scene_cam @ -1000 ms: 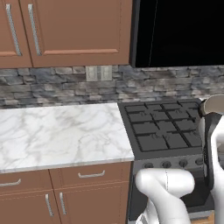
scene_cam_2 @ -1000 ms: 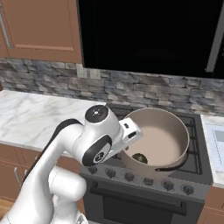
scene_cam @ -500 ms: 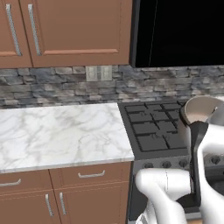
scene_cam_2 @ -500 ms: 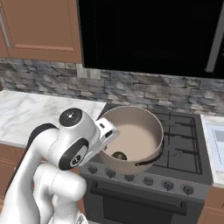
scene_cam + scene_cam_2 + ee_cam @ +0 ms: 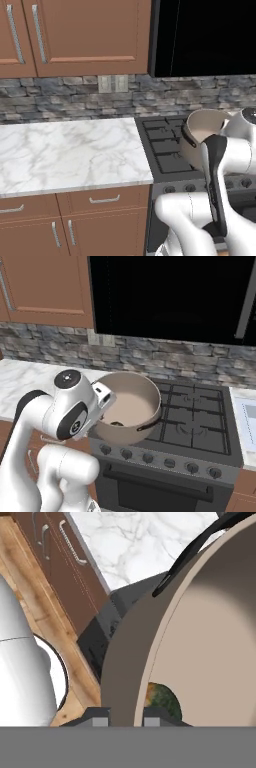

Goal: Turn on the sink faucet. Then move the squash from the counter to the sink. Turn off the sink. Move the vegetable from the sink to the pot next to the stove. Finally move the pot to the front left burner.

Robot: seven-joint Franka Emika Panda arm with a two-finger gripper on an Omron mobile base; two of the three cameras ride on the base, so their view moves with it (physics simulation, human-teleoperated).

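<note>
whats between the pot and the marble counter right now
In the left base view, a stretch of bare black stove grate separates the pot from the counter. Nothing stands on it.

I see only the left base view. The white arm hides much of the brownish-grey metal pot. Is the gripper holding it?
Observer: Yes. In the hand view the gripper is shut on the wall of the brownish-grey metal pot, one fingertip each side.
Operator: Is the round dark green squash inside it?
Observer: Yes, the round dark green squash lies at the bottom of the pot, next to the gripped wall.
Operator: Over which part of the black gas stove is the pot?
Observer: In the right base view the pot is over the front left part of the black gas stove, above the knobs; I cannot tell if it rests on the grate.
</note>
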